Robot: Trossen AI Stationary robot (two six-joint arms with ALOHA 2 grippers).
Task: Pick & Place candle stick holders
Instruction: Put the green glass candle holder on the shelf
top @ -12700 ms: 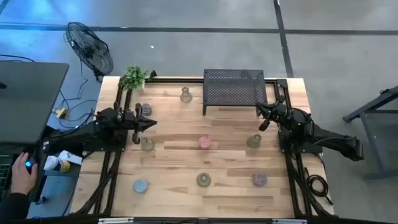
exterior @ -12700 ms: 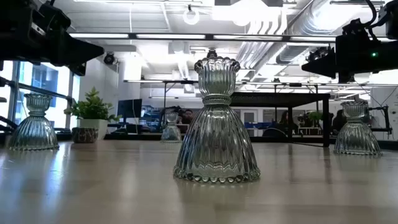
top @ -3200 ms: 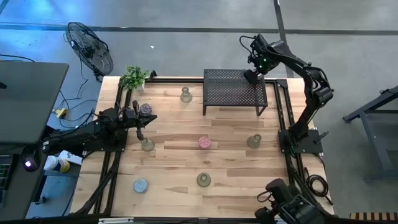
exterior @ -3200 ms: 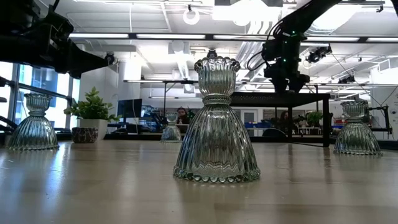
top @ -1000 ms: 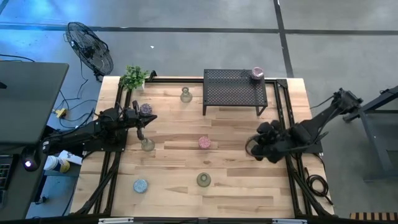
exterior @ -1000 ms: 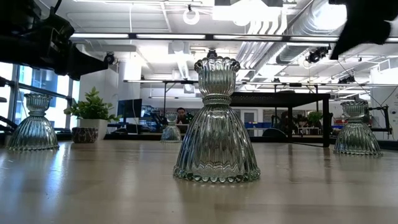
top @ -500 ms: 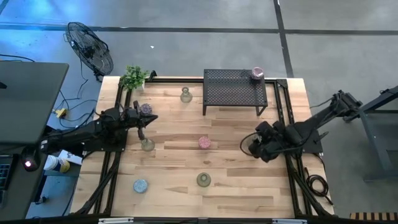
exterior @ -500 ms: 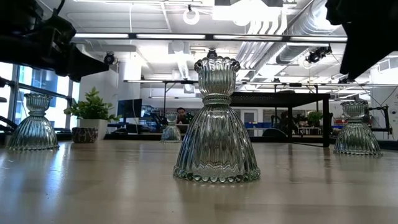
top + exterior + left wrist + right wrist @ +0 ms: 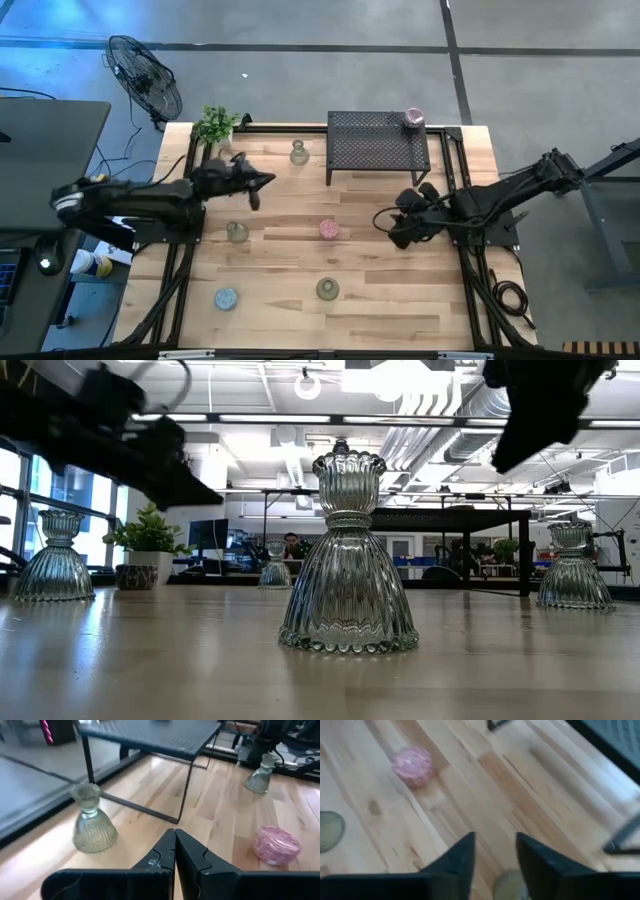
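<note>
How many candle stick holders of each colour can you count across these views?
Pink holder: 1
Light blue holder: 1
Mauve holder, on the black rack: 1
Clear or greenish glass holders: 4
Purple-grey holder, by the plant: 1
Total in view: 8

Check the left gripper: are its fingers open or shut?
Shut. In the left wrist view the left gripper has its two dark fingers pressed together with nothing between them, pointing toward the black mesh rack.
</note>
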